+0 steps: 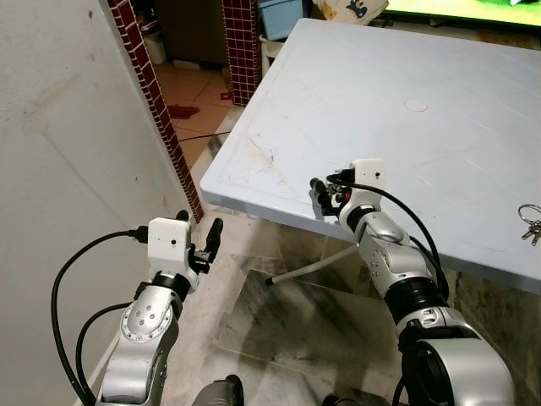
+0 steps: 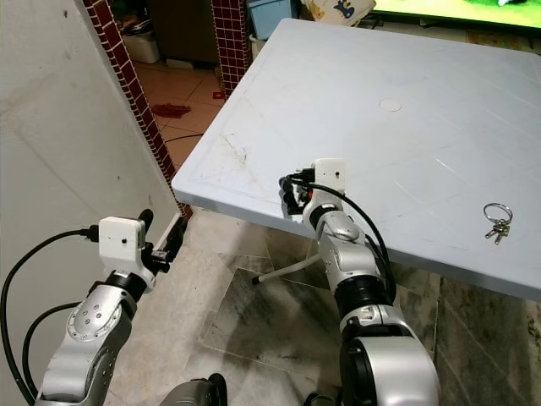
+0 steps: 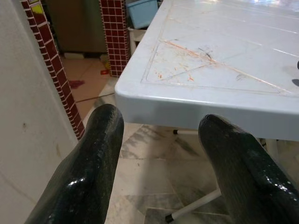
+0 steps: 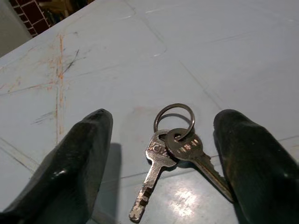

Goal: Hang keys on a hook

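Note:
Two silver keys on a ring (image 4: 174,140) lie flat on the pale blue table (image 1: 406,76). My right gripper (image 1: 324,196) rests low over the table's front edge, open, one finger on each side of these keys without touching them. A second bunch of keys (image 2: 497,222) lies further right on the table, near its front edge. My left gripper (image 1: 199,233) is open and holds nothing; it hovers below and left of the table's near corner (image 3: 140,100), beside the grey wall.
A grey wall panel (image 1: 68,152) with a red brick edge (image 1: 156,101) stands close on the left. Marble floor (image 1: 279,313) and a white table leg (image 1: 308,266) lie under the table. A small round mark (image 1: 416,105) sits on the tabletop.

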### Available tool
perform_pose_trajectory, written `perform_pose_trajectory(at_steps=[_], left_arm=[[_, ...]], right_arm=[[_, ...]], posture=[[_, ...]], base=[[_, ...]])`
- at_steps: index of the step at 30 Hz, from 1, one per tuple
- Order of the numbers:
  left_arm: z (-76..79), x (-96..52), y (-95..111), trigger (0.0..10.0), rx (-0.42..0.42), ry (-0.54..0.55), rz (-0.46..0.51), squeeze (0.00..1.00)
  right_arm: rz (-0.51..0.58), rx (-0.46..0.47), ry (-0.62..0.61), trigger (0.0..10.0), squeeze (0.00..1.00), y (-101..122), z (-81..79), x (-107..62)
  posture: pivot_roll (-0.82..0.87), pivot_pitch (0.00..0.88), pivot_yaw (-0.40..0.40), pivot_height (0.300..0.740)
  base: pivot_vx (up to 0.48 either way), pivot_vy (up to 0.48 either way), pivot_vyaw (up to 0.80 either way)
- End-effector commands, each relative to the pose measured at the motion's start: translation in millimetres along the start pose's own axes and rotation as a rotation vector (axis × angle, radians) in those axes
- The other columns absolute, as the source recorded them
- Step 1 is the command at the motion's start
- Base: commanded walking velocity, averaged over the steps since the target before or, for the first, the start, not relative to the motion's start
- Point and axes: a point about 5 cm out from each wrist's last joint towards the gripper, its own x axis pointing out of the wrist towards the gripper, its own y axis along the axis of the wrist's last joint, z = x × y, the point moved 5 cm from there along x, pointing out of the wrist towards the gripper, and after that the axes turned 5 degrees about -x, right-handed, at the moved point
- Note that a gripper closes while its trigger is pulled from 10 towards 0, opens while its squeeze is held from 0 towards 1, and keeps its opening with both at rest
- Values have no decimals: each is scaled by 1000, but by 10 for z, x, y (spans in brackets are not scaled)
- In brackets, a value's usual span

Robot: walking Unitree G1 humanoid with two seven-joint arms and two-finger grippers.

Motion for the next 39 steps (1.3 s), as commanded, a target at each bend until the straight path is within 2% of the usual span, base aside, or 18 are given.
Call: perform_pose_trajectory(at_steps=[1,2,4,5,8,9,10,11,15,18,19,20,30,39], left_arm=[[-23,-32,6,10000,15,4,-4,0],[-21,-35,5,10000,16,4,-5,0],[-22,-38,6,10000,16,4,-5,0],[-23,-40,6,10000,17,4,-5,0],[-27,-47,4,10000,18,4,-7,0],[-27,-49,5,10000,18,4,-7,0],[-26,-51,4,10000,19,4,-7,0],[-25,-53,5,10000,19,4,-8,0],[-29,-62,4,10000,20,4,-11,0],[-28,-65,4,10000,20,4,-11,0],[-28,-68,2,10000,20,5,-12,0],[-29,-69,1,10000,20,5,-13,0],[-31,-117,-33,10000,-4,-11,-34,0],[-31,-144,-37,10000,-5,-9,-38,0]], right_arm=[[6,13,1,0,0,32,5,17],[3,11,-1,0,0,26,14,21],[-1,9,-3,1059,0,21,25,26],[-3,7,-5,2745,0,21,32,29],[-6,1,-9,3176,0,24,52,37],[-7,0,-10,4235,0,27,59,39],[-8,0,-10,4235,0,27,65,40],[-8,0,-10,4745,0,29,68,42],[-11,11,-2,4824,0,35,63,54],[-12,14,8,4314,0,36,56,57],[-14,16,12,275,0,31,53,58],[-14,17,11,0,0,29,54,59],[-34,40,19,0,0,-1,68,62],[-42,47,50,0,0,-5,-10,80]], posture=[[141,150,68,740],[142,151,69,740],[143,151,69,740],[143,152,70,740],[145,152,71,740],[146,155,72,740],[147,154,73,740],[147,155,72,740],[150,159,73,740],[151,160,73,740],[152,161,73,740],[152,161,72,740],[161,165,68,740],[175,167,66,740]], base=[[0,0,0],[0,0,0],[0,0,0],[0,0,0],[0,0,0],[0,0,0],[0,0,0],[0,0,0],[0,0,0],[0,0,0],[0,0,0],[0,0,0],[0,0,0],[0,0,0]])
